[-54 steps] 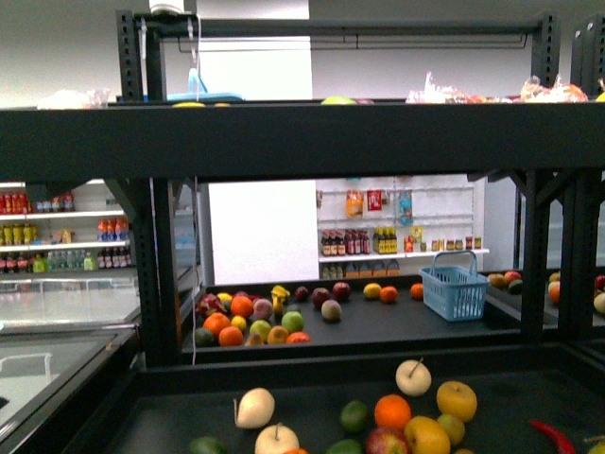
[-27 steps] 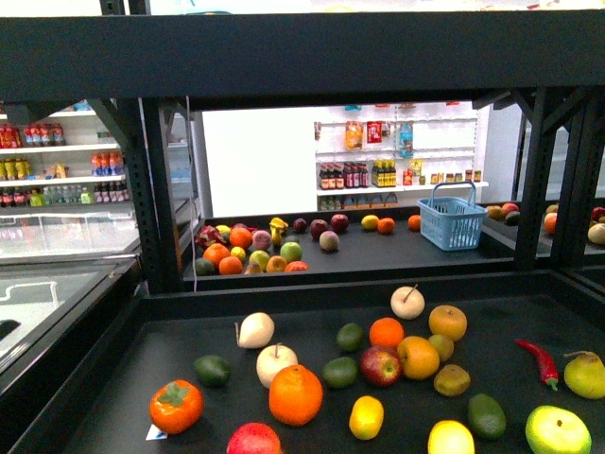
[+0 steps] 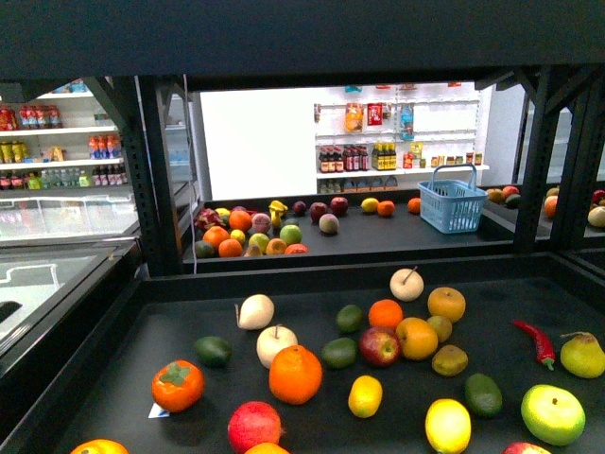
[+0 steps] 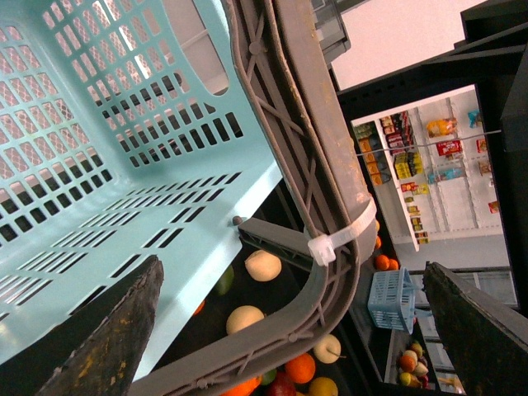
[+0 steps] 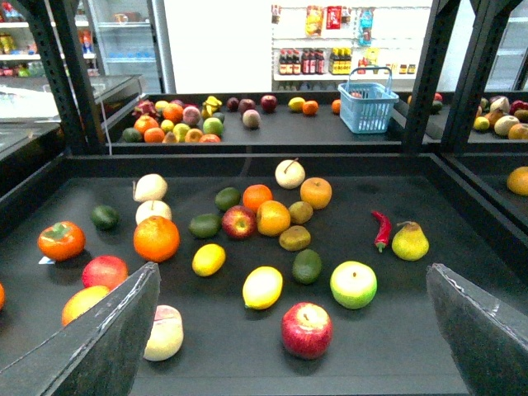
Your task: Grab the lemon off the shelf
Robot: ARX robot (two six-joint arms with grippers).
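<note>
Two grippers are in play and neither holds fruit, so I judge this to be the approach step, with the pick itself not yet begun. The right gripper (image 5: 290,272) hangs above the shelf (image 3: 236,286) with its jaws spread wide and nothing between them. The lemon (image 5: 262,287) lies on the black deck towards the front edge. It sits between a smaller golden fruit (image 5: 209,259) and a yellow-green apple (image 5: 353,284), just beside an avocado (image 5: 307,266) and near a red apple (image 5: 306,328). In the front view the lemon (image 3: 448,425) shows low and right of centre, and no arm is visible there. The next move likely calls for the right arm to descend over the lemon and set its jaws across the narrow axis. It will have to keep clear of the avocado, since a smooth oval may roll if nudged. The left gripper (image 4: 290,264) also has its jaws apart, and the grey handle of a pale blue basket (image 4: 124,148) passes between them. What shows of that basket's inside is empty. A second blue basket (image 3: 452,203) stands on the far stand, and I cannot tell what it contains.
</note>
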